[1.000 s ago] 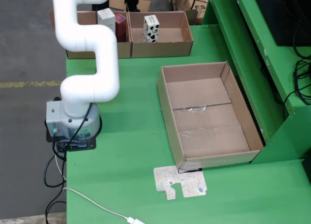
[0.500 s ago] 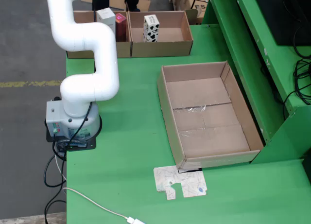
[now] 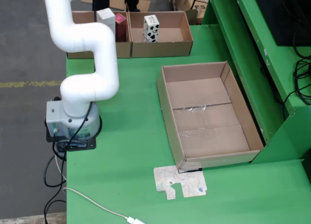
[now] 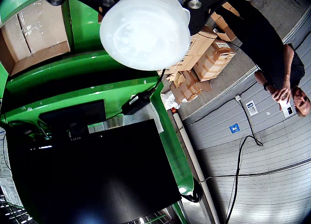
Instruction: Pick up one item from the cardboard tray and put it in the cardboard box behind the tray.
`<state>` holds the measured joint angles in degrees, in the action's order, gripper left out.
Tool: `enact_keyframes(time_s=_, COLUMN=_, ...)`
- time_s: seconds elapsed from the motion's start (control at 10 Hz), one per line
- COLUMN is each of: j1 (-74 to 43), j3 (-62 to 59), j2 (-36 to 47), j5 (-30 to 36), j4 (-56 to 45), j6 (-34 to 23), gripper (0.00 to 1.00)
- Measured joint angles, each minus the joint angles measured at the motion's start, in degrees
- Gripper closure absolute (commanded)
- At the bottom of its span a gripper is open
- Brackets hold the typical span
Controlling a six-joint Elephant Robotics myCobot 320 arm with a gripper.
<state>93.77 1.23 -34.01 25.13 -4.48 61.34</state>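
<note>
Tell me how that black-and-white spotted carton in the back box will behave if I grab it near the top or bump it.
The spotted carton stands tall on a narrow base, so a bump high up would probably tip it. It looks like thin printed card, likely light and somewhat crushable. The cardboard box around it has spare floor on the fixed view's right, so it could fall that way.

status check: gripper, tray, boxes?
Gripper: black fingers, holding a whitish container, aimed away from the table. Big cardboard tray looks empty. Cartons, including spotted carton, already stand in the rear boxes. No obstruction visible.
</note>
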Motion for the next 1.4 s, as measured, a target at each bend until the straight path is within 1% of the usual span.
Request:
enact_keyframes(time_s=0.6, j1=1.9, j3=0.0, j2=1.3, j5=0.8, j4=-16.6, j6=16.6, gripper=1.0)
enact_keyframes(time_s=0.7, j1=2.2, j3=0.0, j2=1.1, j5=1.1, j4=-18.9, j6=18.4, gripper=1.0)
enact_keyframes(time_s=0.8, j1=2.3, j3=0.0, j2=1.1, j5=1.1, j4=-21.3, j6=18.6, gripper=1.0)
enact_keyframes(time_s=0.9, j1=2.5, j3=0.0, j2=0.4, j5=2.1, j4=-24.4, j6=20.8, gripper=1.0)
enact_keyframes(time_s=1.1, j1=2.5, j3=0.0, j2=0.3, j5=2.1, j4=-29.2, j6=21.1, gripper=1.0)
enact_keyframes(time_s=1.2, j1=2.7, j3=0.0, j2=0.3, j5=2.1, j4=-32.3, j6=22.8, gripper=1.0)
enact_keyframes(time_s=1.4, j1=2.5, j3=0.0, j2=-1.0, j5=2.3, j4=-37.1, j6=22.8, gripper=1.0)
